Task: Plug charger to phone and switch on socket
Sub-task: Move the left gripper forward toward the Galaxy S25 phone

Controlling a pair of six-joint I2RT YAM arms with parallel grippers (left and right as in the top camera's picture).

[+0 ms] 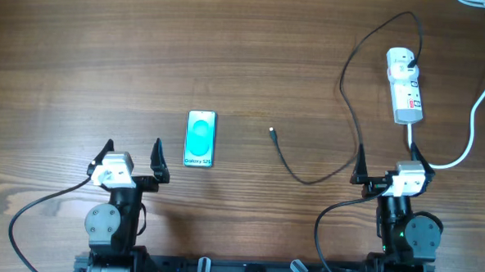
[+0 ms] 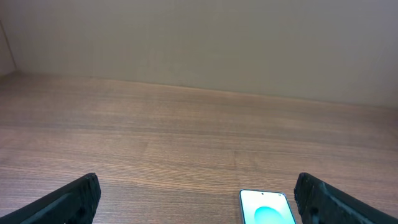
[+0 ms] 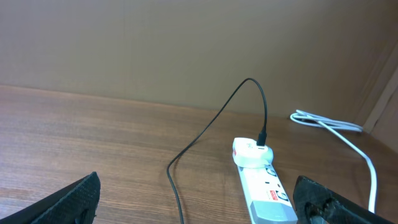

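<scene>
- While both arms sit at the near edge of the tabletop (image 1: 65,63), no step of the task is done yet. The left gripper (image 1: 133,154) and the right gripper (image 1: 387,163) each have their fingers (image 2: 68,202) spread wide and hold nothing.
- The phone (image 1: 200,139) lies flat, screen up, just ahead of the left gripper and slightly to its right.
- The charger cable (image 1: 306,181) ends in a connector (image 1: 271,131) that lies free between the phone and the right gripper, apart from both.
- The cable's other end is seated in the power strip (image 1: 403,90), which lies ahead of the right gripper. The strip's white lead (image 1: 471,130) trails off to the right.
- Grasp the cable just behind the connector, so the tip cannot droop.
- Steady the phone with the left fingers during insertion, since it probably slides on the wood.
- The phone's port cannot be made out, so confirm its position before aligning.
- Power the strip on last.
</scene>
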